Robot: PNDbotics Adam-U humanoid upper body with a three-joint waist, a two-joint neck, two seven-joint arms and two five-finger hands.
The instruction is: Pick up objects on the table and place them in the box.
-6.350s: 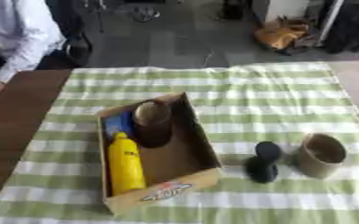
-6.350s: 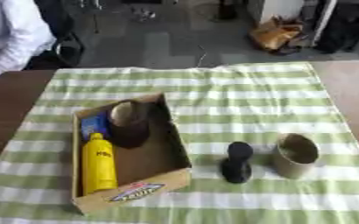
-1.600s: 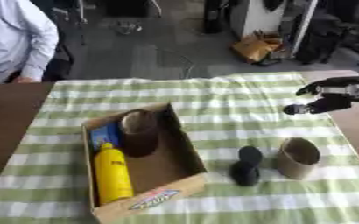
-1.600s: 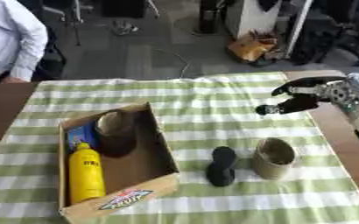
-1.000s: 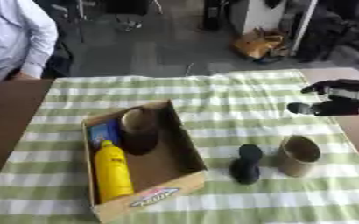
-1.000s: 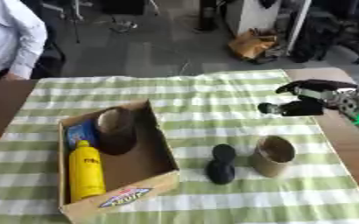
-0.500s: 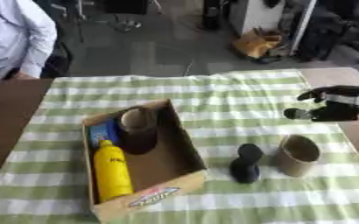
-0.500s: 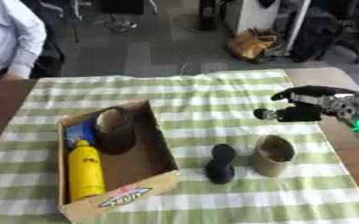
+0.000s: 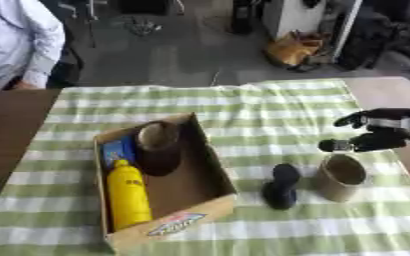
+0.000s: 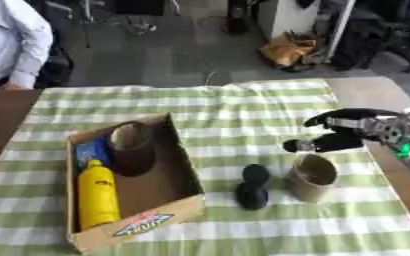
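Green-striped tablecloth (image 9: 243, 115), left eye: right hand (image 9: 385, 131) has dropped lower, fingers spread and holding nothing, just above tan paper cup (image 9: 341, 176). Right eye: black oblong object (image 10: 253, 186) beside cup, cardboard box (image 10: 180, 161) unmoved.

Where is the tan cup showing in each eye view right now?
Left eye view: the tan cylindrical cup stands right of centre, just below the right hand.
Right eye view: the same cup sits nearer the middle.
Shared landmark: the black oblong object lies just left of it in both.
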